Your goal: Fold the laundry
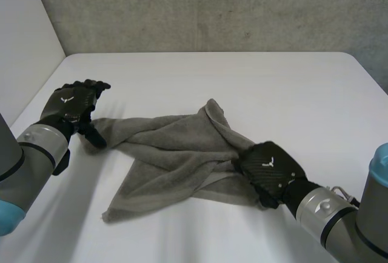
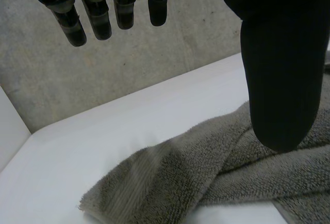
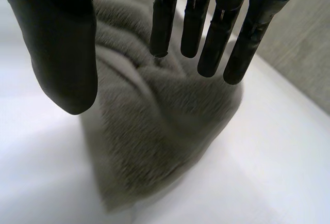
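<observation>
A grey towel [image 1: 176, 154] lies crumpled and partly folded over itself in the middle of the white table [image 1: 254, 81]. My left hand [image 1: 71, 106] hovers at the towel's left corner, fingers [image 2: 98, 17] straight and thumb [image 2: 278, 79] spread, holding nothing; the towel corner [image 2: 154, 182] lies just beyond it on the table. Over the towel's right edge, my right hand [image 1: 270, 171] is palm down. Its fingers [image 3: 206, 33] and thumb [image 3: 67, 53] stand apart above a bunched fold of towel [image 3: 154, 131], with no cloth pinched.
A grey concrete wall [image 1: 212, 8] runs along the table's far edge, and a white panel [image 1: 24, 33] stands at the left. Bare tabletop surrounds the towel on all sides.
</observation>
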